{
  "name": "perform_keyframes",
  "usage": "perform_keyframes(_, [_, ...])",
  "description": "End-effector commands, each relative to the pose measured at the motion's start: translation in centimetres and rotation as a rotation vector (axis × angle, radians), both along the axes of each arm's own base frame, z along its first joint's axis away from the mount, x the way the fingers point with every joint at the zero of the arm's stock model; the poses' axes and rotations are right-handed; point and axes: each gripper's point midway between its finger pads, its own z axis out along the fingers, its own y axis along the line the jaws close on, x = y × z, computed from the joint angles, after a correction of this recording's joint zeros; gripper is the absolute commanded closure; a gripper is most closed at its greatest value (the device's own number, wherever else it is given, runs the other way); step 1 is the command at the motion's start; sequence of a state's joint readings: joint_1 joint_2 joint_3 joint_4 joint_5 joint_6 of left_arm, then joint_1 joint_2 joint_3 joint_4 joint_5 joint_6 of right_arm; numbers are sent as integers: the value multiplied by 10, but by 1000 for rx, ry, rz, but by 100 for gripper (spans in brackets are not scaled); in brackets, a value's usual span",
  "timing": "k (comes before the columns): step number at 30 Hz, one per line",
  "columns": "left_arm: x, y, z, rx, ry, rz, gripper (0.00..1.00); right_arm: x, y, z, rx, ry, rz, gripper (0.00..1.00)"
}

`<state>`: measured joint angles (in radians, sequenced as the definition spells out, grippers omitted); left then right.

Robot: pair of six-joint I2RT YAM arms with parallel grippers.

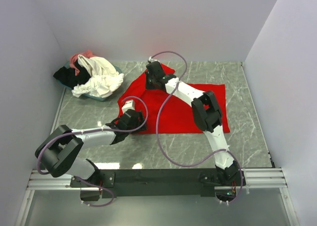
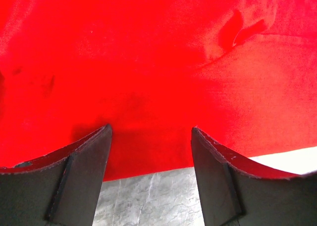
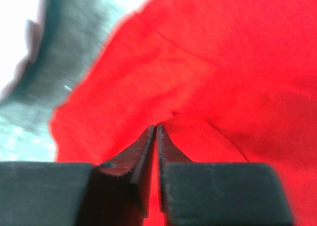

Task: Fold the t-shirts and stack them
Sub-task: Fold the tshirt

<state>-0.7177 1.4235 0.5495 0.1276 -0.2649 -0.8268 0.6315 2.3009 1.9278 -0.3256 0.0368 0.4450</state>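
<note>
R gripper (image 1: 152, 67) (image 3: 156, 127): jaws pressed together, w/ nothing held and the tips above the red t-shirt (image 1: 181, 118) (only a thin red line shows btwn them).
Cloth by R jaws: red all round the tips in the wrist view, and it lies below them w/ only slight creases. The grey table (image 3: 29, 117) shows off to the left of the jaws, but it's blurry.
L gripper (image 1: 129, 105) (image 2: 151, 132): jaws spread wide, w/ nothing held btwn them.
L fingers (image 2: 84, 171): dark, one on each side, w/ tips over the shirt's edge. Can't tell if they touch the cloth.
Cloth by L jaws: red fills all the space past the tips. The shirt's edge runs across just behind the tips, and bare table shows btwn the fingers on the near side.
Red t-shirt: spread out on the table, mostly flat. The R jaws are at its far left corner, where the cloth lies on the table. The L jaws are at its left side, nearer the arm bases.
Other shirts: cream-white shirt (image 1: 101, 80), black shirt (image 1: 64, 76) and pink shirt (image 1: 81, 56), all in one heap. The heap is well apart from both sets of jaws, off to the left of the R jaws.
Tray (image 1: 101, 98): its teal rim peeks out from under the heap.
</note>
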Motion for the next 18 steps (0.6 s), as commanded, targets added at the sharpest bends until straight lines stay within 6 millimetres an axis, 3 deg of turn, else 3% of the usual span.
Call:
perform_keyframes(1, [-11, 11, -12, 34, 34, 16, 28, 21, 19, 24, 72, -68, 24, 80])
perform_keyframes(3, [-12, 12, -14, 34, 38, 19, 28, 22, 27, 22, 92, -62, 60, 77])
perform_keyframes(4, [-12, 12, -14, 33, 37, 19, 28, 21, 30, 21, 103, -60, 75, 70])
perform_keyframes(8, [-14, 14, -16, 40, 44, 23, 28, 14, 45, 29, 185, -77, 134, 65])
perform_keyframes(13, [-15, 18, -11, 35, 34, 37, 28, 10, 29, 27, 150, -74, 92, 57])
perform_keyframes(16, [-16, 21, -7, 30, 26, 46, 28, 0, 8, 23, 114, -63, 43, 55])
perform_keyframes(18, [-16, 21, -3, 23, 16, 51, 28, -17, -11, 19, 93, -50, 17, 54])
